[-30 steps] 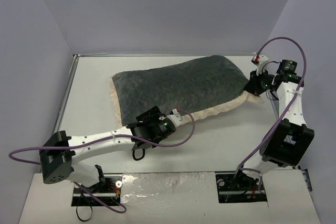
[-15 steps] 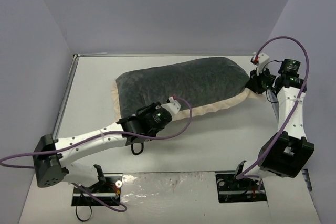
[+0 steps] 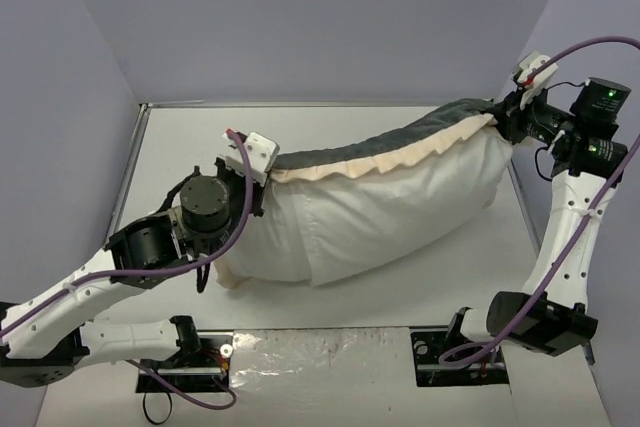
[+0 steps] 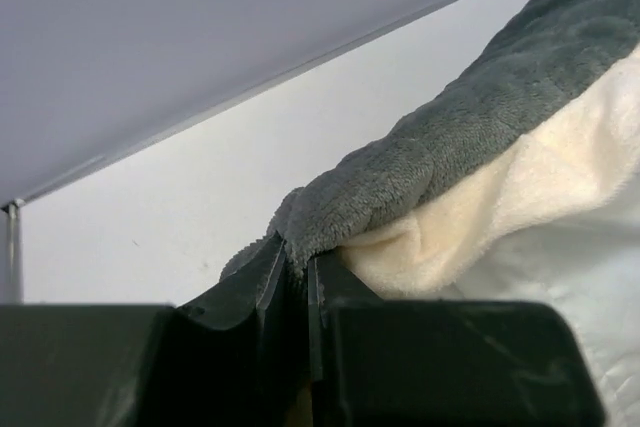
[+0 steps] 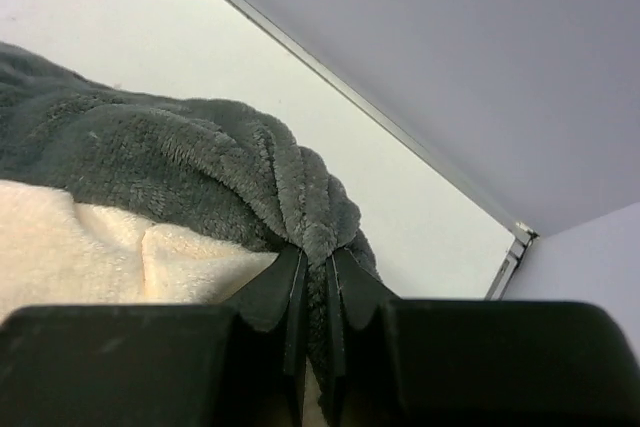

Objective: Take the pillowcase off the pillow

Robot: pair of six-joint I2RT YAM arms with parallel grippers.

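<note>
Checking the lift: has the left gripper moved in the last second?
Yes. The left gripper went up, shut on the pillowcase.

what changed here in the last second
The left pincer closed on the pillowcase at its left end and rose with it. The right pincer lifted the right end too. Before, the pillowcase lay flat with its grey side up; now it hangs between them with its white side showing. The right pincer stayed shut on its corner.
</note>
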